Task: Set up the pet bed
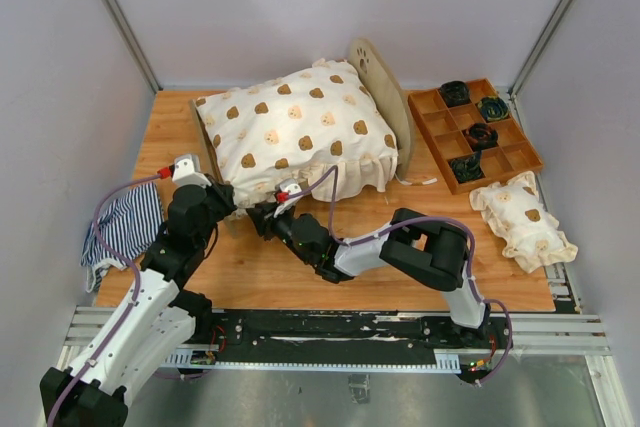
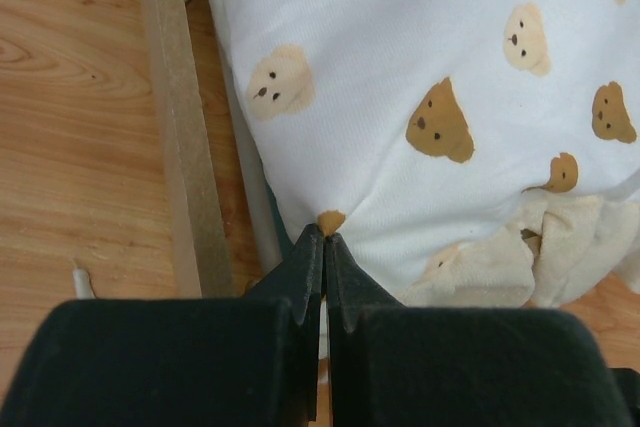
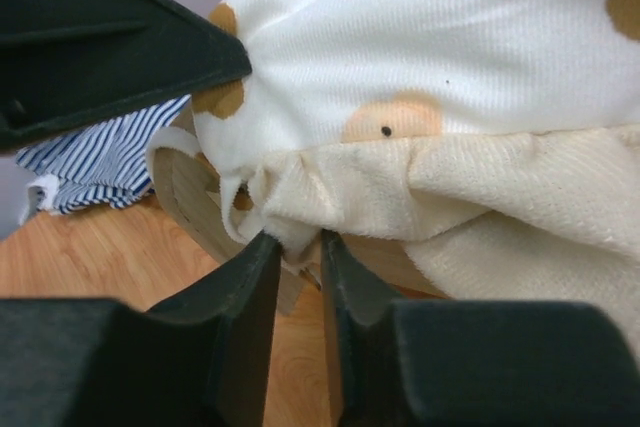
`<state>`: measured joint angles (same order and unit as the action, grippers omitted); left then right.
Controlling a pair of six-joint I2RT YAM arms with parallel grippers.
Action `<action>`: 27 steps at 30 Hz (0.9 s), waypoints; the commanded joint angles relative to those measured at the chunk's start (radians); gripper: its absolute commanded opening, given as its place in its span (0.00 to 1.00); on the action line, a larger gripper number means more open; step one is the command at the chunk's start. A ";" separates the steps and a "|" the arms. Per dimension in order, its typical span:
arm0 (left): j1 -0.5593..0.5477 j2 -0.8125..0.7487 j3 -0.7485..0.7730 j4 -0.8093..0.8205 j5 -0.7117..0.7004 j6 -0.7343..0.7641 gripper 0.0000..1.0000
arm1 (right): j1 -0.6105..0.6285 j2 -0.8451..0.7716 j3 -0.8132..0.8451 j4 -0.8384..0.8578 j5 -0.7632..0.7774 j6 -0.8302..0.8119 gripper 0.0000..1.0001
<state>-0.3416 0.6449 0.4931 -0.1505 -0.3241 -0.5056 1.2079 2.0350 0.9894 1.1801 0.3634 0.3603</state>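
1. Toward the back of the counter sits the bed, between the striped cloth at the left edge and the tray on the right.
2. Done, as I read it: the bear-print cushion lies on the frame and covers nearly all of it.
3. Left to do, I judge: the cushion's near side is bunched, and its frill is crumpled over the frame rather than hanging flat. The small matching pillow lies apart on the counter, near the tray. I cannot tell whether the striped cloth belongs on the bed.
4. My left hand is closed. Its tips nip the cushion's near-left corner, just beside the frame's wooden edge.
5. My right hand is at the same near side, low under the cushion. Its jaws stand narrowly apart with frill between the tips, and I cannot tell whether they have a bite on it.
6. The bed's long axis runs across the counter from left to right, skewed so the right end sits farther from me. The headboard is at that right end, toward the tray, and the foot points left, toward the striped cloth.
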 commanded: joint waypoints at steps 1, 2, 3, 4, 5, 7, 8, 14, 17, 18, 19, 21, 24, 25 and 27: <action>0.005 -0.013 -0.001 0.037 -0.018 0.005 0.00 | 0.008 0.007 0.000 0.089 0.008 -0.004 0.16; 0.006 -0.014 -0.003 0.037 -0.023 0.012 0.00 | 0.008 0.004 -0.010 0.104 0.005 -0.003 0.09; 0.005 -0.014 -0.006 0.040 -0.029 0.021 0.00 | 0.008 -0.002 -0.023 0.114 0.005 -0.008 0.03; 0.006 -0.018 -0.010 0.042 -0.037 0.033 0.00 | 0.008 -0.009 -0.041 0.122 0.005 -0.018 0.00; 0.005 -0.021 -0.014 0.050 -0.043 0.039 0.00 | 0.008 -0.016 -0.050 0.125 0.009 -0.028 0.00; 0.004 -0.034 -0.025 0.061 -0.036 0.047 0.00 | 0.004 -0.034 -0.075 0.123 0.010 -0.046 0.00; 0.005 -0.041 -0.028 0.065 -0.032 0.048 0.00 | 0.000 -0.042 -0.083 0.120 0.004 -0.052 0.00; 0.004 -0.047 -0.023 0.062 -0.084 0.082 0.00 | -0.012 -0.157 -0.151 0.071 -0.047 -0.113 0.00; 0.005 -0.050 -0.027 0.062 -0.089 0.088 0.00 | -0.021 -0.215 -0.164 -0.006 -0.063 -0.147 0.00; 0.005 -0.050 -0.031 0.065 -0.091 0.090 0.00 | -0.025 -0.230 -0.162 -0.040 -0.077 -0.151 0.00; 0.005 -0.051 -0.035 0.069 -0.096 0.093 0.00 | -0.027 -0.243 -0.161 -0.067 -0.087 -0.154 0.00; 0.006 -0.049 -0.037 0.069 -0.108 0.097 0.00 | -0.028 -0.268 -0.166 -0.104 -0.099 -0.158 0.00; 0.005 -0.047 -0.037 0.067 -0.117 0.101 0.00 | -0.028 -0.303 -0.168 -0.162 -0.102 -0.172 0.00; 0.006 -0.046 -0.037 0.067 -0.117 0.101 0.00 | -0.028 -0.317 -0.160 -0.195 -0.102 -0.175 0.00; 0.005 -0.045 -0.037 0.068 -0.124 0.101 0.00 | -0.028 -0.344 -0.135 -0.286 -0.137 -0.173 0.00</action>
<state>-0.3420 0.6079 0.4637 -0.1165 -0.3660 -0.4347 1.1889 1.7573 0.8356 1.0451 0.2680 0.2192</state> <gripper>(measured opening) 0.011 0.006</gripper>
